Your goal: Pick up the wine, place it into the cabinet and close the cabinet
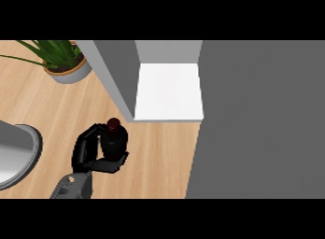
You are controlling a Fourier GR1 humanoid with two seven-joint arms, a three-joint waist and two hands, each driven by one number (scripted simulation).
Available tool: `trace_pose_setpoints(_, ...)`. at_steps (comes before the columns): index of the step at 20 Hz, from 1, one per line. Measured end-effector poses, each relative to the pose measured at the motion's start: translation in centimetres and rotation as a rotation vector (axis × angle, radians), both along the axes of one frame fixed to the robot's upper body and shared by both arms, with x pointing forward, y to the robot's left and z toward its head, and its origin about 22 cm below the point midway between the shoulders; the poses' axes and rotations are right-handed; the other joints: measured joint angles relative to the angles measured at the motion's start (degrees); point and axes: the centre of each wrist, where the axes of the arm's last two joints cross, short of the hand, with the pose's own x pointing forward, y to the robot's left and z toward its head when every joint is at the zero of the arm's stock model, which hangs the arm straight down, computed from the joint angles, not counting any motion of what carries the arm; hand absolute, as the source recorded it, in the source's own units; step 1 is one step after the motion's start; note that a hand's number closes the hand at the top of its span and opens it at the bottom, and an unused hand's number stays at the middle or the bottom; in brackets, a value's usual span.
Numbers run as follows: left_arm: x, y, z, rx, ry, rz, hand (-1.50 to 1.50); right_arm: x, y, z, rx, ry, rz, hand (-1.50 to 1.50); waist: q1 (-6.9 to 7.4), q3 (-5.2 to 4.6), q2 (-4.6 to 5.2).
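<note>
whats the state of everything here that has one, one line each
wine bottle: upright, held in front of the cabinet, not yet inside
left hand: shut on the wine bottle, fingers curled round it
cabinet: open, its white shelf showing
potted plant: upright on the counter, back left
right hand: not in view

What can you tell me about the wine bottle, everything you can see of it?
The wine bottle looks dark, almost black, with a dark red top turned toward the head view, so it appears roughly upright, seen from above. The left hand curls round it and hides part of its body. It sits above the wooden counter, just in front of the open cabinet and its white shelf, not inside. Whether its base touches the counter cannot be told.
</note>
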Motion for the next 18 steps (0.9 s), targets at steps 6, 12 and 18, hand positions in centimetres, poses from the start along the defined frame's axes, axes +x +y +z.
trace_pose_setpoints(6,0.8,-2.7,3.2,-0.001,-0.103,-0.048,1.5,0.2,-0.4,0.4,0.008,-0.009,-0.019,-1.5,0.15,0.02,-0.1)
trace_pose_setpoints(12,0.6,-5.5,7.5,-0.048,-0.126,-0.125,1.5,0.2,-0.3,-0.1,0.009,0.013,-0.01,-1.5,0.18,0.03,-0.16)
trace_pose_setpoints(18,0.5,-8.8,13.1,-0.106,-0.133,-0.162,1.5,0.2,-0.7,0.0,0.009,0.009,-0.024,-1.5,-0.03,0.03,-0.11)
